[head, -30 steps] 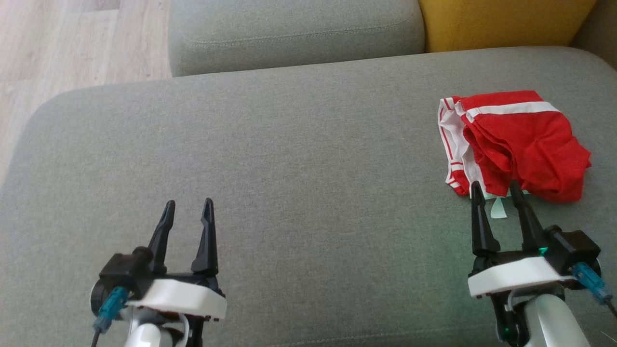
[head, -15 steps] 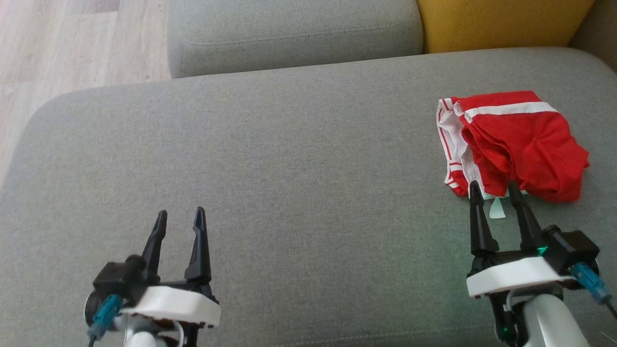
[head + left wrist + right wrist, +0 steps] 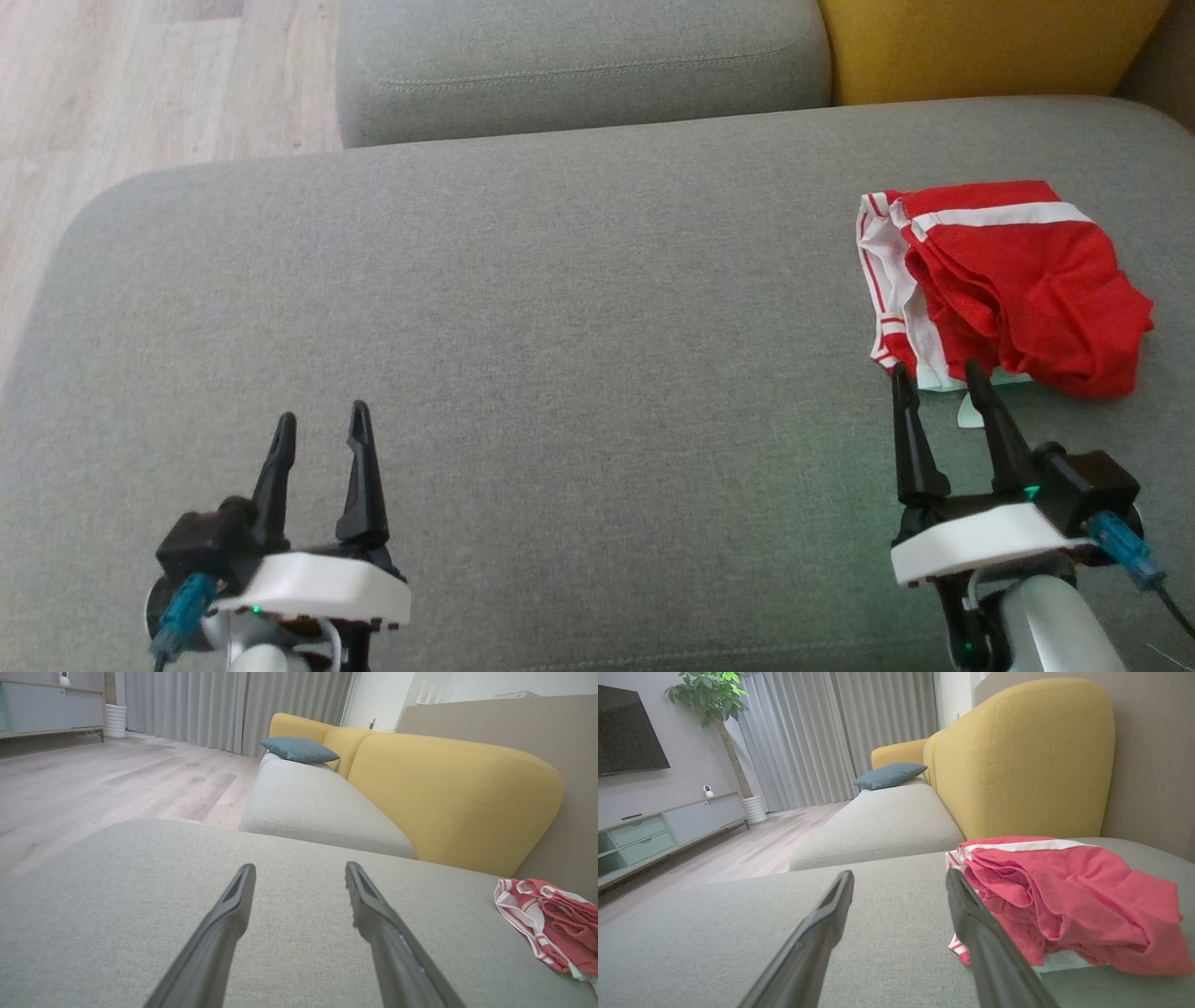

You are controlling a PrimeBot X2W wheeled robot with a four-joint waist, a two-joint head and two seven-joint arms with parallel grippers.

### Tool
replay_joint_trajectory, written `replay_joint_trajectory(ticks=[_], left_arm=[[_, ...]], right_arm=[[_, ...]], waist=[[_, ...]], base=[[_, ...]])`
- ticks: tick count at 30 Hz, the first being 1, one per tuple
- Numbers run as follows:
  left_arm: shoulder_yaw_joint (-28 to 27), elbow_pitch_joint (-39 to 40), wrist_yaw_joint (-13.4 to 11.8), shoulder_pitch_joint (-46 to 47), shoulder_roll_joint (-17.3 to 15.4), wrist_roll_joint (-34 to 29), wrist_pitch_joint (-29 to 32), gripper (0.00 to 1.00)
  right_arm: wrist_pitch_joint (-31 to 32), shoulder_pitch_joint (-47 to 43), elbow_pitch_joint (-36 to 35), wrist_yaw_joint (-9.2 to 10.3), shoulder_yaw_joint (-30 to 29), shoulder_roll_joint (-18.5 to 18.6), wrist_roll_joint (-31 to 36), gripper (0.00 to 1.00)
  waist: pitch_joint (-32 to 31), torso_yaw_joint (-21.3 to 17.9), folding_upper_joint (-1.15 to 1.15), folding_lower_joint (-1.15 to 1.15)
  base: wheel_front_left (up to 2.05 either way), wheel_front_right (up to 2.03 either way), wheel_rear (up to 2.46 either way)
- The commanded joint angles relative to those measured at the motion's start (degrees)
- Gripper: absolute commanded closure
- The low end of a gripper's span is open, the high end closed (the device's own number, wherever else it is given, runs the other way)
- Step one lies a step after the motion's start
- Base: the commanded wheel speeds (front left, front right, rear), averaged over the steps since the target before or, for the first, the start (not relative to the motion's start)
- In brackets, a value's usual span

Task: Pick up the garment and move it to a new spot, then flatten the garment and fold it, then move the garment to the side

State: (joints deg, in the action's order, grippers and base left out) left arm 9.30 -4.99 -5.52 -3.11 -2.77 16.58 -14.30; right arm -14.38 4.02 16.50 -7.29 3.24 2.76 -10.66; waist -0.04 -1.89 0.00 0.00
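stretching across the head view, the grey sofa seat [image 3: 579,308] runs off frame at right and bottom, wooden floor [image 3: 140,84] and a yellow backrest [image 3: 980,47] beyond. the red garment [image 3: 1018,289] lies crumpled at its right, folds hiding its shape. right gripper [image 3: 934,369] just beside it and left gripper [image 3: 321,412] well apart hover with fingers spread, holding nothing.

The garment [image 3: 1018,280] is red with white stripes and has a white, red-striped panel along its left edge. It lies bunched in a rumpled, loosely folded heap on the right side of the grey cushion [image 3: 560,327].
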Motion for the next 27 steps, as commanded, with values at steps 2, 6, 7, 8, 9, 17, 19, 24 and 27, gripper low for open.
replay_joint_trajectory(ticks=[2,6,7,8,9,17,19,24,27], left_arm=[[-2.1,2.3,-0.1,1.7,-0.1,0.6,-0.7,0.00],[-0.1,-2.7,0.0,-0.8,0.1,0.8,0.2,1.00],[-0.1,-2.9,0.1,-0.9,0.1,1.1,0.2,1.00],[-0.2,-2.9,0.1,-0.9,0.0,1.8,0.3,1.00],[-0.2,-2.9,0.2,-0.8,0.0,2.4,0.5,1.00],[-0.9,-3.3,1.0,-0.2,-0.3,7.6,1.5,1.00],[-1.0,-3.5,1.3,0.0,-0.4,8.9,1.8,1.00],[-1.5,-3.8,1.8,0.5,-0.6,12.0,2.4,1.00],[-1.7,-4.0,2.1,0.7,-0.7,13.9,2.8,1.00]], right_arm=[[-0.6,0.8,-1.4,-0.20,1.5,0.1,0.0,0.00],[0.1,-0.6,3.0,0.00,0.1,-0.1,-0.1,1.00],[0.2,-0.8,3.2,0.00,0.1,-0.1,-0.5,1.00],[0.3,-0.8,3.1,0.00,0.0,-0.1,-1.2,1.00],[0.5,-0.8,3.1,0.00,0.0,0.0,-1.8,1.00],[1.7,-0.6,2.7,-0.02,-0.5,0.1,-7.2,1.00],[2.0,-0.5,2.7,-0.02,-0.7,0.1,-8.6,1.00],[2.8,-0.4,2.4,-0.03,-1.0,0.2,-11.9,1.00],[3.3,-0.3,2.3,-0.03,-1.2,0.2,-13.9,1.00]], waist=[[0.0,0.1,0.00,0.00],[0.0,0.1,0.00,0.00],[0.0,0.1,0.00,0.00],[0.0,0.2,0.00,0.00],[0.0,0.2,0.00,0.00],[0.0,0.3,0.00,0.00],[0.0,0.3,0.00,0.00],[0.0,0.4,0.00,0.00],[0.1,0.4,0.00,0.00]], base=[[0.00,0.00,0.00],[0.00,0.00,0.00],[0.00,0.00,0.00],[0.00,0.00,0.00],[0.00,0.00,0.00],[0.00,0.00,0.00],[0.00,0.00,0.00],[0.00,0.00,0.00],[0.00,0.00,0.00]])
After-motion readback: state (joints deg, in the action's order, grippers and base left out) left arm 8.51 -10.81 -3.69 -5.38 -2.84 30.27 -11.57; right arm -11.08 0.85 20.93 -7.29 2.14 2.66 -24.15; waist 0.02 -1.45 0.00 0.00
